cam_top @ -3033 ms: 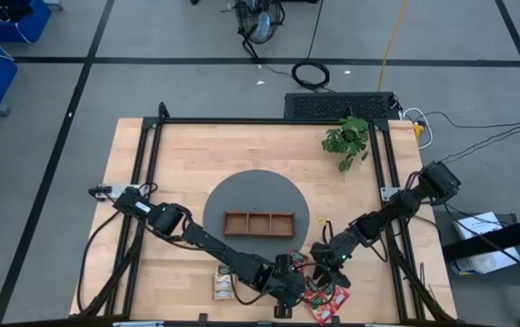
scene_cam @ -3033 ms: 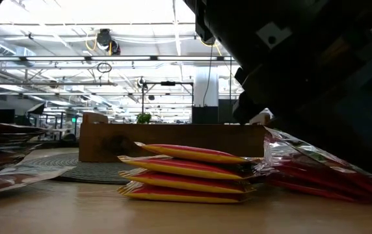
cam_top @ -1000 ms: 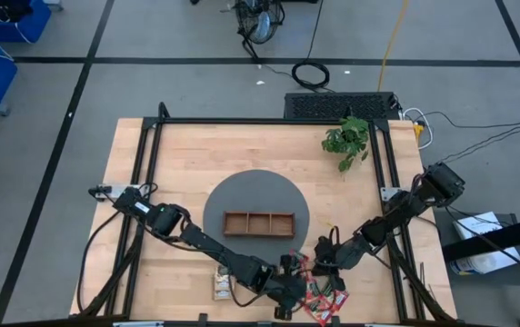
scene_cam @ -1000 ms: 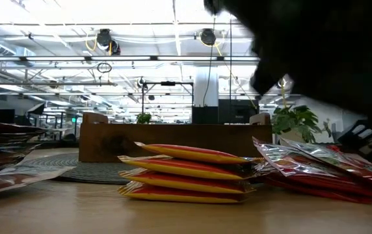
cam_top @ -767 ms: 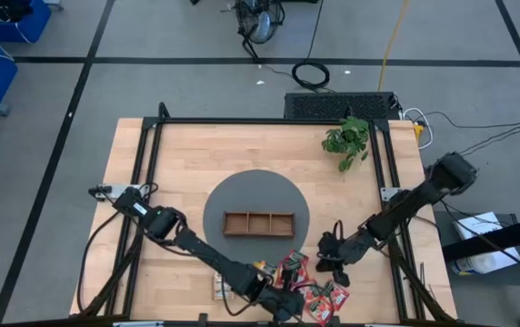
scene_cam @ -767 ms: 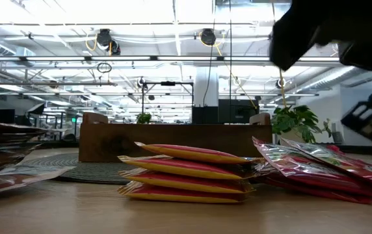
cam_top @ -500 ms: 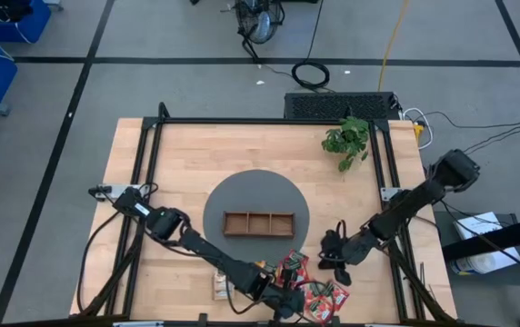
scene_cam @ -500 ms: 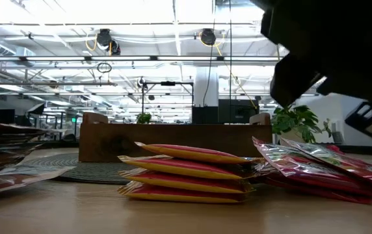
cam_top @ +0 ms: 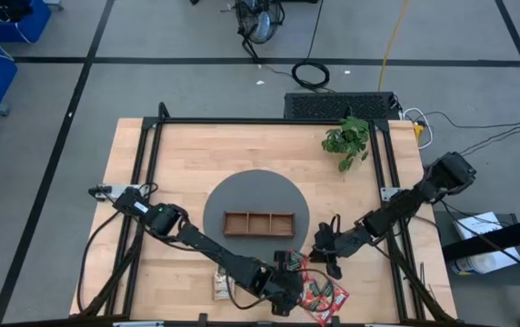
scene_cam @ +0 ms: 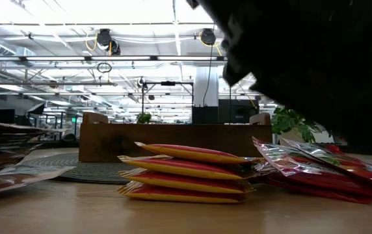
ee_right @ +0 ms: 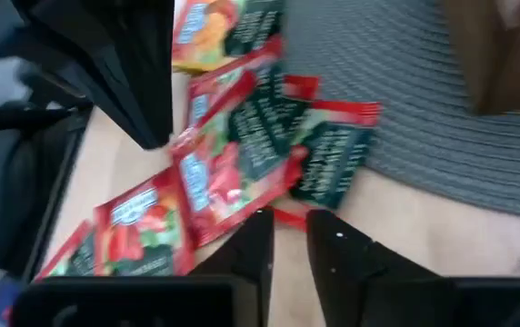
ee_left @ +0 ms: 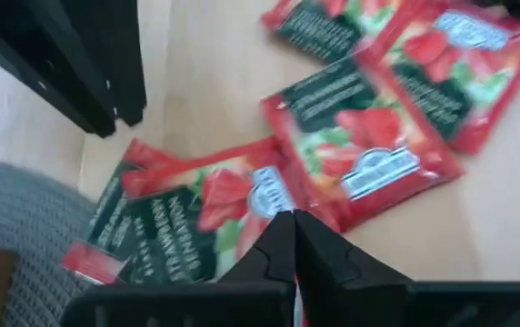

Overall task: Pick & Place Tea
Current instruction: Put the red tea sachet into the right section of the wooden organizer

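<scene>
The red tea sachets [cam_top: 319, 292] lie scattered and partly overlapping on the counter [cam_top: 187, 154] near its front edge, just in front of the round grey mat [cam_top: 255, 186] that carries the wooden tray [cam_top: 258, 222]; a neat stack of red and yellow ones [scene_cam: 186, 172] shows in the low view, and a beige pair [cam_top: 223, 286] sits apart to the left.

My left gripper [ee_left: 294, 238] is down among the red sachets with its fingers pressed together, and nothing is clearly held between them. My right gripper [ee_right: 286, 234] hovers at the mat's edge over the same pile, fingers a little apart, holding nothing that I can see.

The risks, as I judge them: the sachets overlap, so a pinch could lift two at once or drag a neighbour along. They are flat and slick, so a closed tip may only skate across one and push it toward the counter's edge. My two arms work close together here, and could knock each other.

Each red sachet carries strawberry artwork, a dark green panel and an oval logo; the lettering is too blurred to read.
</scene>
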You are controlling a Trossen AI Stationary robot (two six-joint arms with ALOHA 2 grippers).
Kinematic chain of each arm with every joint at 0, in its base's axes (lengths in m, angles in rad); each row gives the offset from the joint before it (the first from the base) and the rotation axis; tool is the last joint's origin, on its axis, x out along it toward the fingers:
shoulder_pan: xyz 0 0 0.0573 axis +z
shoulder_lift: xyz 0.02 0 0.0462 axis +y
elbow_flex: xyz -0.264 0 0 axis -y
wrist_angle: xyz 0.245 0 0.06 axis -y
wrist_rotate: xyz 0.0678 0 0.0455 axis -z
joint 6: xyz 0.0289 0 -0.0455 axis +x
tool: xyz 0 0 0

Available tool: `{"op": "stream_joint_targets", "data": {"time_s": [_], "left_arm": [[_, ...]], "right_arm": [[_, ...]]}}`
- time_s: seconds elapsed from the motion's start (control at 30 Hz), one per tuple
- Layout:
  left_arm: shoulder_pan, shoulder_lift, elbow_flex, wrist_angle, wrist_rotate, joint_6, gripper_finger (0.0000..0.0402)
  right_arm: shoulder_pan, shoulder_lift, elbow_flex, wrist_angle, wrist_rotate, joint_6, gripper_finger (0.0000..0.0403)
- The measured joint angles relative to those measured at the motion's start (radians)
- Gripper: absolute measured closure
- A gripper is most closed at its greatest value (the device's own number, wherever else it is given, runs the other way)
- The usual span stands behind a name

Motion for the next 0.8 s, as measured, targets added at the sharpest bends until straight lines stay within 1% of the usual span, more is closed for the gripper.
{"op": "stream_joint_targets", "data": {"time_s": [0.2, 0.3, 0.37, 0.53, 0.7, 0.8], "left_arm": [[0.019, 0.005, -0.045, 0.013, 0.022, -0.059, 0.0387], [0.022, 0.005, -0.062, 0.017, 0.015, -0.075, 0.0396], [0.025, 0.005, -0.074, 0.039, 0.014, -0.078, 0.0397], [0.027, 0.005, -0.106, 0.1, 0.003, -0.062, 0.0385], [0.035, 0.005, -0.116, 0.108, -0.003, -0.059, 0.0397], [0.038, 0.005, -0.117, 0.122, -0.011, -0.042, 0.0389]], "right_arm": [[-0.024, 0.051, 0.0, 0.006, -0.075, 0.065, 0.0281], [-0.023, 0.093, 0.002, 0.038, -0.08, 0.096, 0.0266], [-0.023, 0.122, 0.002, 0.097, -0.094, 0.105, 0.026], [-0.023, 0.166, 0.001, 0.22, -0.116, 0.103, 0.0254], [-0.023, 0.182, 0.003, 0.231, -0.147, 0.106, 0.0259], [-0.023, 0.183, 0.003, 0.23, -0.143, 0.108, 0.0259]]}}
